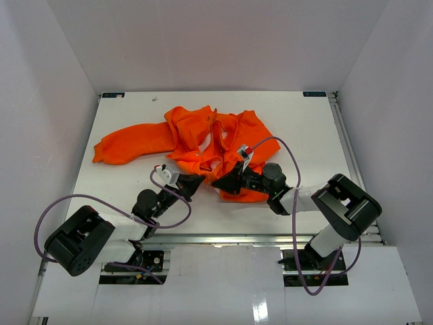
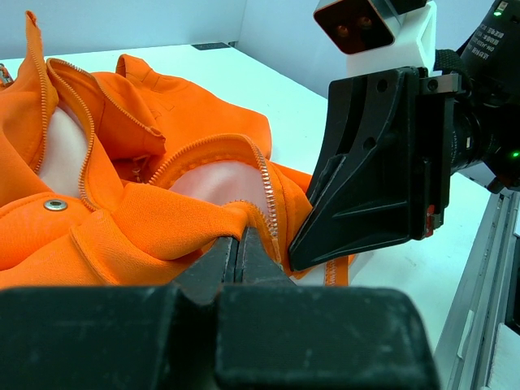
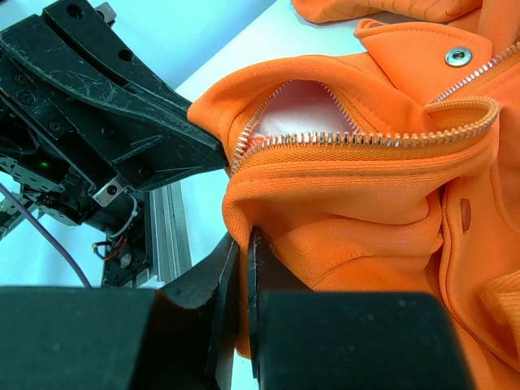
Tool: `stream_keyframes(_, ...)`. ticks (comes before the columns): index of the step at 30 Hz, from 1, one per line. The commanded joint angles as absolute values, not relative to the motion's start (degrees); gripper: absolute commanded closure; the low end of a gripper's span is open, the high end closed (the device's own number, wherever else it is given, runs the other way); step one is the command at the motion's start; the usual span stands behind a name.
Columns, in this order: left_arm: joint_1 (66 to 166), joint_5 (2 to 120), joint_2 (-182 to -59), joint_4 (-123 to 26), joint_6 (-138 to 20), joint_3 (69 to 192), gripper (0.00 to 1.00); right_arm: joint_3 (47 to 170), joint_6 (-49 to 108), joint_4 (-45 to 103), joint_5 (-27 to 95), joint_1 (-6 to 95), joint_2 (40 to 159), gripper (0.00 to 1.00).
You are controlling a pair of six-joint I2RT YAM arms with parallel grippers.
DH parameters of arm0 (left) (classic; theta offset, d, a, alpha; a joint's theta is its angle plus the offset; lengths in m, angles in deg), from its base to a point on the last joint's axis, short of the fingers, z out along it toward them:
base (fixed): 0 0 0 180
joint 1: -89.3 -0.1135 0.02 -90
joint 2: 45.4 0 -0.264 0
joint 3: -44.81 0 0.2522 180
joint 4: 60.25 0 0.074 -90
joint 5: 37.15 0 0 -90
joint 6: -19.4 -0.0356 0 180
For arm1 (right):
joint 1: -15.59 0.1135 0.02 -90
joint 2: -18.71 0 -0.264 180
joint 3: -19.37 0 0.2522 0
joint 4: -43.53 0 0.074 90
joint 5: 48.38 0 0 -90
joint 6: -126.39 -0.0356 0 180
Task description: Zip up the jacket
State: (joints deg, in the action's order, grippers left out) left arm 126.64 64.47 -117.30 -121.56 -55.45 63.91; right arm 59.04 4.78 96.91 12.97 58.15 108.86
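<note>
The orange jacket (image 1: 203, 135) lies crumpled mid-table, one sleeve stretched out to the left, its front open and pale lining showing. My left gripper (image 1: 195, 181) is shut on a fold of the jacket's near edge (image 2: 146, 219), right beside the zipper teeth (image 2: 268, 195). My right gripper (image 1: 216, 183) is shut on a neighbouring fold of the jacket (image 3: 366, 203), just below the other zipper row (image 3: 357, 138). The two grippers face each other, a few centimetres apart. The right gripper (image 2: 305, 252) fills the right of the left wrist view. The left gripper (image 3: 219, 154) shows at upper left in the right wrist view.
The white table (image 1: 304, 135) is boxed in by white walls on three sides. An aluminium rail (image 1: 223, 238) runs along the near edge, also seen in the wrist views (image 2: 479, 325) (image 3: 158, 236). Purple cables loop from both arms. A metal snap (image 3: 457, 56) sits on the jacket.
</note>
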Motion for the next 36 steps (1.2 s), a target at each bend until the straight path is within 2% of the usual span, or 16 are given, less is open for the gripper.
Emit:
stream_keyframes(1,127.18,64.45,-116.95,-141.32,-56.45,63.75,1.00,60.38,4.31,101.42,12.98,58.48,108.36,0.92)
stream_keyframes(36,127.27,64.03,-117.66,-142.97,-56.18,63.21,1.00,59.25,3.04,104.20,12.67,58.48,109.05,0.92)
